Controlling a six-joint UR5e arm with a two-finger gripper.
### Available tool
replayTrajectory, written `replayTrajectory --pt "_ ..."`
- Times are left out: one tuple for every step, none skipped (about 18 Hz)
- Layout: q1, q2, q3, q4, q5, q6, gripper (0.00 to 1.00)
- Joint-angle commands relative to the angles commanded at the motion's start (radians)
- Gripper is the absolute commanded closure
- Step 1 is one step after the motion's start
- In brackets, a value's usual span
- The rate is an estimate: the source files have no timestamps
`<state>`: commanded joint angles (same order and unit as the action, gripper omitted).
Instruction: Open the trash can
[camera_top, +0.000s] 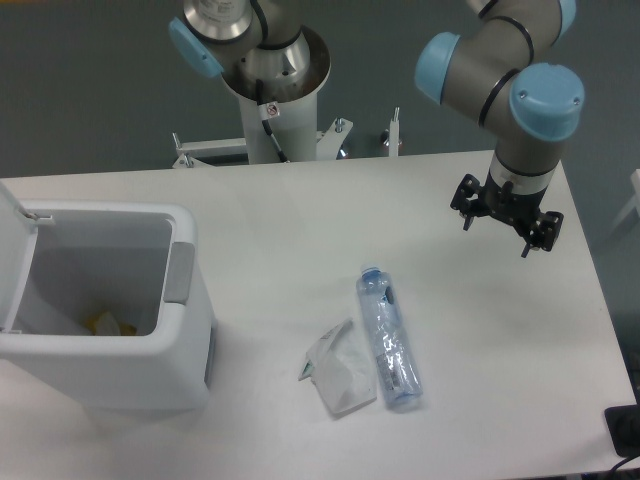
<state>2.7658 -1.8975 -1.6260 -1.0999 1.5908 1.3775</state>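
Note:
The trash can (185, 350) is a large boxy white bin at the left front of the table. Its white lid (10, 255) stands swung up at the far left, so the inside shows. The grey push tab (180, 272) sits on the right rim. Something yellow (105, 323) lies at the bottom of the bin. My gripper (497, 233) hangs over the right side of the table, far from the bin. Its black fingers are spread apart and hold nothing.
A clear plastic bottle (388, 340) with a blue cap lies on the table's middle front. A crumpled white wrapper (338, 372) lies just to its left. The arm's base (272, 90) stands behind the table. A black object (625, 430) is at the lower right corner.

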Motion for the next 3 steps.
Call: replayTrajectory --pt "0.000 -0.002 0.000 0.000 0.000 0.000 0.00" --pt "0.000 0.000 -0.003 0.000 0.002 0.000 0.00" --pt "-0.002 -0.002 -0.008 0.005 0.002 0.000 0.00"
